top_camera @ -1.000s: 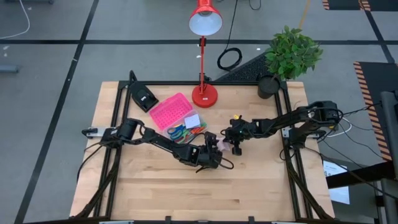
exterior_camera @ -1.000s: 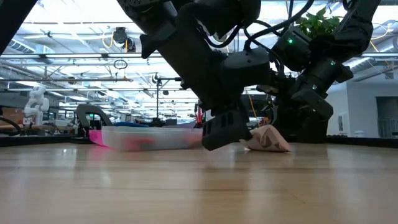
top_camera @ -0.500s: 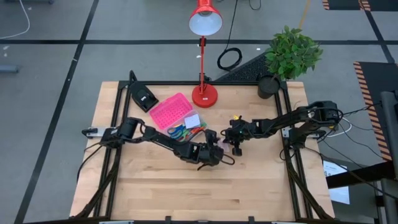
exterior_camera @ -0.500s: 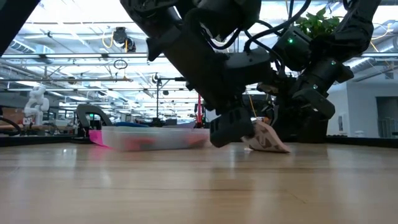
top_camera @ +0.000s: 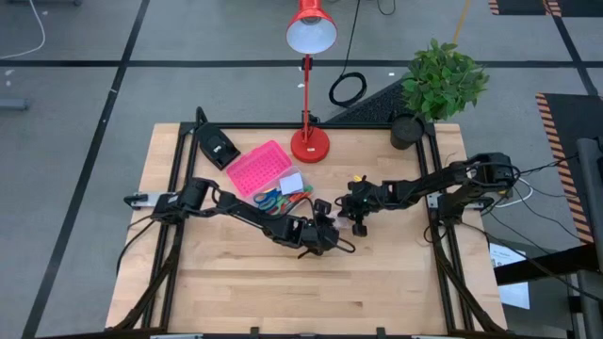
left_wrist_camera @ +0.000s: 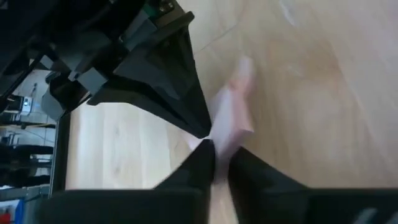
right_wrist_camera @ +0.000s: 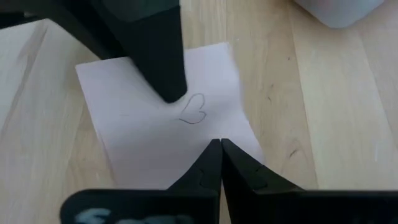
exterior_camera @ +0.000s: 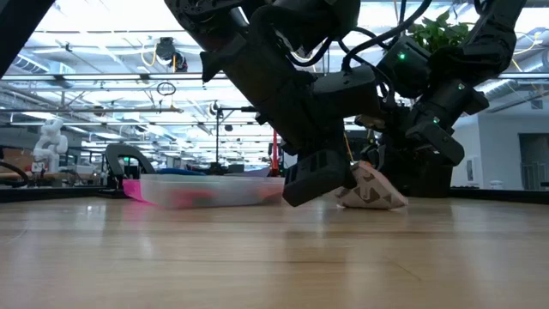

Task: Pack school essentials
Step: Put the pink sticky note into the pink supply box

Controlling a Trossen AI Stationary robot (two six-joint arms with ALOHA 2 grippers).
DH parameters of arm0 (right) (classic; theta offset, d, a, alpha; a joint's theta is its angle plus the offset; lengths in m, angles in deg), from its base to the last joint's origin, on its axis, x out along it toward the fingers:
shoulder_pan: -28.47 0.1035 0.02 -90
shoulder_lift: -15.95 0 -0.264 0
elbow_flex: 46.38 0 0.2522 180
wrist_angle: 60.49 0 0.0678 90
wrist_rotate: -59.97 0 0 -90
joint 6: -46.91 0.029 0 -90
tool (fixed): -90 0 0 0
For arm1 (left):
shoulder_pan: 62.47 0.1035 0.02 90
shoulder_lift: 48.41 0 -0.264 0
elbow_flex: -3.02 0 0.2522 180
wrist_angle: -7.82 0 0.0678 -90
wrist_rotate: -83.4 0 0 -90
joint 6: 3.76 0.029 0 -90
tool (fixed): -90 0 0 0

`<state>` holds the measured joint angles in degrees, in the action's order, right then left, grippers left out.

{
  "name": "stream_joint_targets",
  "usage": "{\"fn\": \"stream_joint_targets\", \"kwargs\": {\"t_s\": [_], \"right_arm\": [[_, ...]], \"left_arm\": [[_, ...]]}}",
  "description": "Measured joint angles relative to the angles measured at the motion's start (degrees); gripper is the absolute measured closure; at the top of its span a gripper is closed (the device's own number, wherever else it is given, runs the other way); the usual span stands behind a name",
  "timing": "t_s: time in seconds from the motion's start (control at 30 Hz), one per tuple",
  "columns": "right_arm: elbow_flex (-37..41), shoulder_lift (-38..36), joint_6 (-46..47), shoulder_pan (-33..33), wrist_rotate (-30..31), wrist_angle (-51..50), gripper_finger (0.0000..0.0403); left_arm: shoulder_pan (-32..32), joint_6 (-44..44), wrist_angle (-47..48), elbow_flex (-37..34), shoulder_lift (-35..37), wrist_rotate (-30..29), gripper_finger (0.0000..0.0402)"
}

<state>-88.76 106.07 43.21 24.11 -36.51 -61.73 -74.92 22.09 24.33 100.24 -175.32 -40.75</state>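
A pale pink sticky note (right_wrist_camera: 168, 137) with a small drawn heart lies mid-table between my two grippers. In the low view the note (exterior_camera: 371, 190) is tilted, one edge raised and the other on the wood. My right gripper (right_wrist_camera: 217, 149) is shut at the note's near edge. My left gripper (left_wrist_camera: 222, 158) comes in from the table's left, fingers almost together, tips around the note's raised edge. Scissors and pens lie in the clear box (top_camera: 281, 196) just left of the grippers. My left gripper is closing its fingertips (right_wrist_camera: 169, 87) around the note's raised edge, slanting down from the table's left. My right gripper pinches the note's edge (right_wrist_camera: 211, 138) between its two fingertips, coming from the table's right, low over the wood. The note is tilted, its far part on the table.
The box's pink lid (top_camera: 259, 168) lies open beside it, with a black wedge-shaped device (top_camera: 217, 146) at the back left. A red desk lamp (top_camera: 309, 141) stands at the back centre and a potted plant (top_camera: 441, 80) at the back right. Bare wood lies along the near edge.
My left gripper has moved a little toward the table's right, closing in on the note, then settled with its tips around its raised edge. The note stands slightly steeper in the low view. My right gripper has stayed put.
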Motion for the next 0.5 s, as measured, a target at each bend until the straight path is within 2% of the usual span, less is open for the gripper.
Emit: {"fn": "stream_joint_targets", "kwargs": {"t_s": [0.07,0.17,0.3,0.5], "right_arm": [[0.0,-0.9,-0.5,0.0,0.0,-0.2,0.0401],[0.1,-3.8,-0.9,0.0,0.3,-1.5,0.0379],[0.4,-10.9,-1.5,0.0,0.8,-8.6,0.0321],[0.2,-24.9,-1.3,0.0,7.8,-19.7,0.0233]], "left_arm": [[0.0,0.0,0.0,0.0,0.1,0.2,0.0384],[-0.3,0.9,0.0,0.0,0.9,0.7,0.0382],[-1.4,2.0,0.9,0.0,4.3,0.0,0.0369],[-2.8,1.1,6.4,0.1,12.5,-1.3,0.0389]]}}
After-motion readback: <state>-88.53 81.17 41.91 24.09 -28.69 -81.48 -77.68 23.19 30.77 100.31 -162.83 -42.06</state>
